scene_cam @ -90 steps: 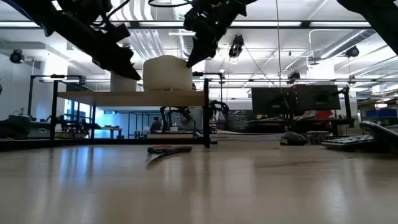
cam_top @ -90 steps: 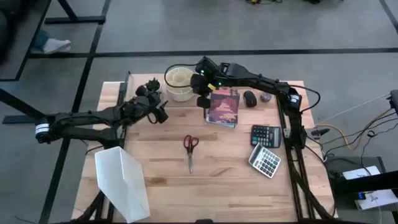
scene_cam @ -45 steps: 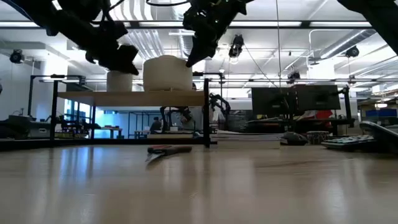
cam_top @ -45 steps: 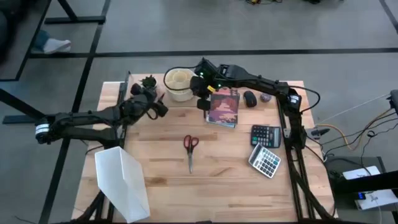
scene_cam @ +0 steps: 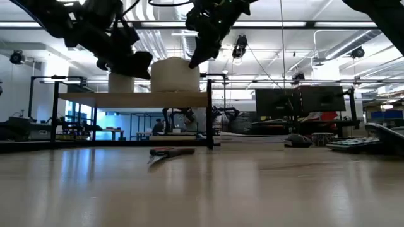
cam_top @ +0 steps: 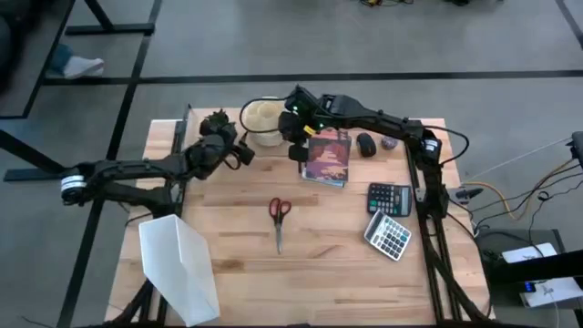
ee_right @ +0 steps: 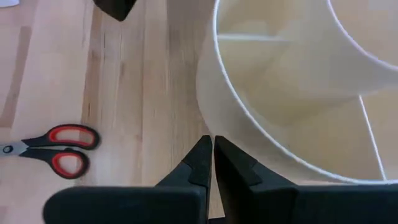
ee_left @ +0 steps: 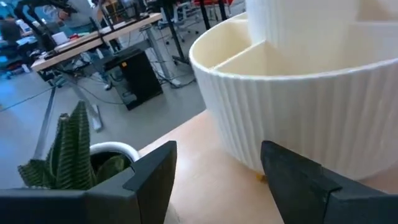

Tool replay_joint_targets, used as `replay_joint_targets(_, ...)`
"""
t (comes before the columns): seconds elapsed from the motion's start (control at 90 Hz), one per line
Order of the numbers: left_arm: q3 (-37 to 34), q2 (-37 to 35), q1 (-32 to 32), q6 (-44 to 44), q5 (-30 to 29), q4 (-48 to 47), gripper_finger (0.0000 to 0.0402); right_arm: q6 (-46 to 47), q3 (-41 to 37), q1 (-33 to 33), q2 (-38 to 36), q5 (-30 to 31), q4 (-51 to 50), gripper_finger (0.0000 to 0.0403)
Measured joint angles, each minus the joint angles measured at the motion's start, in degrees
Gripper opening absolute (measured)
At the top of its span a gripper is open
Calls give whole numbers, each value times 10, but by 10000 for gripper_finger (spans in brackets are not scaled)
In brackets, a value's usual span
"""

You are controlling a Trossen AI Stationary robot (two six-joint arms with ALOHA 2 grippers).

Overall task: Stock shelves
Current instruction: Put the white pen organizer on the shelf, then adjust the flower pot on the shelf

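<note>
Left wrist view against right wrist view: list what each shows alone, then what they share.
Only the left wrist view shows the small potted plant, the room's desks beyond the table, and the left gripper open, facing the ribbed white organizer.

Only the right wrist view shows the red-handled scissors on the tabletop and the right gripper shut, empty, beside the organizer's rim.

Both show the organizer, its inner dividers and the light-wood shelf board it stands on.

Two dark arms, black pincers, green light
</note>
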Motion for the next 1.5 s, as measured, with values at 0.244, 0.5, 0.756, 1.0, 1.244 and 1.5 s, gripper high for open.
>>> replay_joint_targets(0.244,0,-29,1,16,-50,-23,219,-3,-2,0,0,0,-9,2)
replay_joint_targets(0.5,0,-83,0,12,-76,-86,219,-6,-2,0,0,0,-18,2)
replay_joint_targets(0.756,0,-105,0,-6,-68,-61,219,-10,-2,0,0,0,-17,2)
replay_joint_targets(1.0,0,-60,6,23,-86,-4,219,-13,-2,0,0,0,-13,2)
replay_joint_targets(1.244,0,-33,5,79,-134,1,219,-10,-2,0,0,0,-14,2)
replay_joint_targets(1.5,0,-55,5,104,-172,-40,219,-10,-2,0,0,0,-18,2)
